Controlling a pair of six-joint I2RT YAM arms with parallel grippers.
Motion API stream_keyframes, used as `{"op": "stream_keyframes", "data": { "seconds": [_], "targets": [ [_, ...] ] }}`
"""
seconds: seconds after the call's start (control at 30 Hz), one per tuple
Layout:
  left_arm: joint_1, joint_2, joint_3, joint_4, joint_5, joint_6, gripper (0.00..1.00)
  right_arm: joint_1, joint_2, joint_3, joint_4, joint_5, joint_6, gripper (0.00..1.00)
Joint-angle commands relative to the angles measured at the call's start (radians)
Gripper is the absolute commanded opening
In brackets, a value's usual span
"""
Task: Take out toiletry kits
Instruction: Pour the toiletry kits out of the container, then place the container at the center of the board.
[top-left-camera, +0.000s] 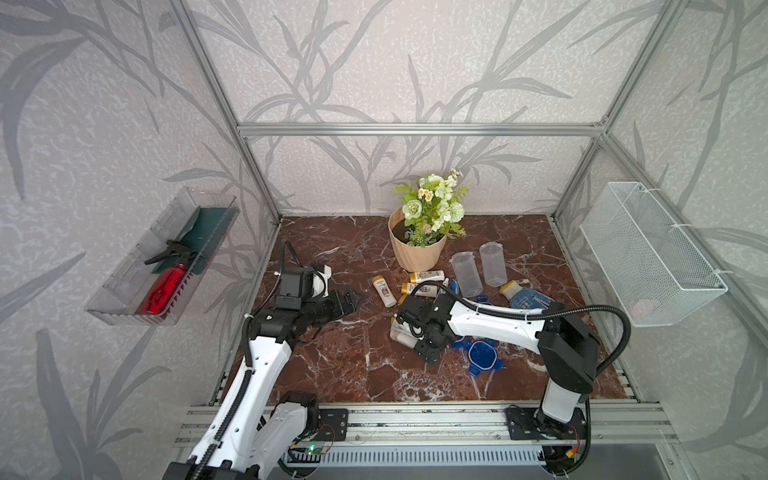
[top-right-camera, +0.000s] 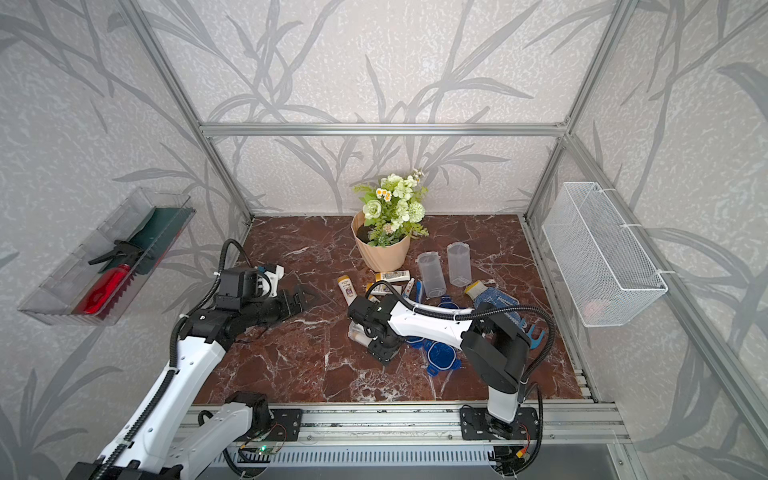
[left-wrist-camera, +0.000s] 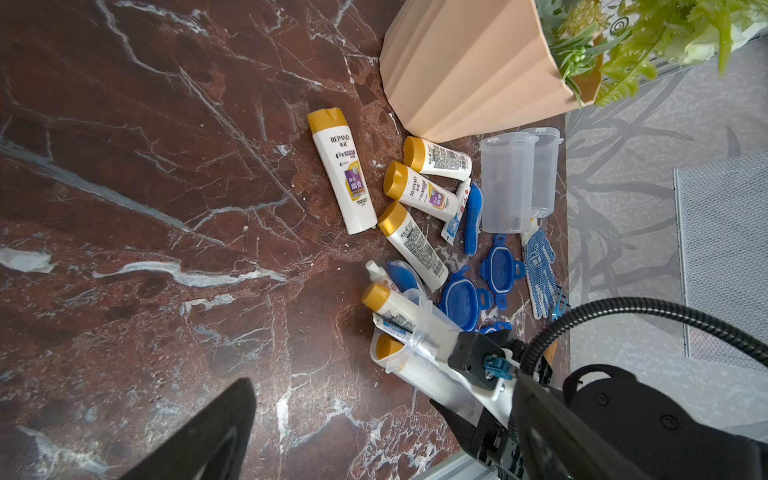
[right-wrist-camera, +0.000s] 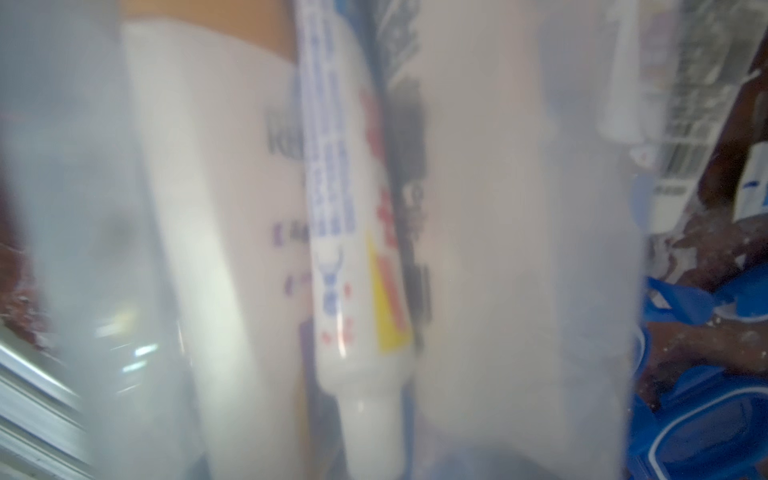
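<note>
Marble tabletop (top-left-camera: 332, 374) has loose toiletry kits (left-wrist-camera: 415, 245) lying near the flowerpot (top-left-camera: 415, 253). Right end effector (top-left-camera: 411, 332) is clamping a tipped clear jar (left-wrist-camera: 424, 316) with more inside, and left end effector (top-left-camera: 353, 297) is spread wide.

left arm (top-left-camera: 266, 361), right arm (top-left-camera: 494, 320): white shells, black joints, ribbed black cables.

Worktop (top-left-camera: 332, 365): red-brown marble, white veining. Mini bottles (left-wrist-camera: 340, 174): white, gold-yellow caps. Jars (left-wrist-camera: 505, 187): clear; lids (left-wrist-camera: 461, 299): blue. Glove (left-wrist-camera: 539, 266): white, blue-dotted. Pot (left-wrist-camera: 469, 75): peach, ribbed.
</note>
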Motion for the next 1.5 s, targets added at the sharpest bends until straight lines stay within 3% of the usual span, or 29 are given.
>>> {"op": "stream_keyframes", "data": {
  "seconds": [0.0, 0.53, 1.07, 1.13, 1.27, 1.47],
  "targets": [
    [0.002, -0.006, -0.009, 0.01, 0.014, -0.008, 0.95, 0.002, 0.024, 0.07, 0.045, -0.068, -0.01, 0.18],
    [0.004, 0.011, -0.021, 0.015, -0.006, 0.009, 0.97, -0.042, -0.101, -0.116, 0.001, 0.0, 0.024, 0.18],
    [0.005, -0.005, -0.02, 0.001, -0.04, 0.015, 0.99, -0.08, -0.476, -0.195, -0.077, 0.025, 0.045, 0.21],
    [0.005, -0.003, -0.019, 0.014, -0.033, 0.006, 0.99, -0.082, -0.544, -0.211, -0.003, 0.017, 0.033, 0.21],
    [0.004, 0.01, -0.013, 0.088, 0.052, -0.048, 0.99, -0.082, -0.674, -0.345, 0.356, -0.088, 0.016, 0.21],
    [-0.003, 0.015, -0.013, 0.287, 0.193, -0.193, 0.99, -0.082, -0.675, -0.428, 0.67, -0.226, -0.005, 0.22]
  ]
}}
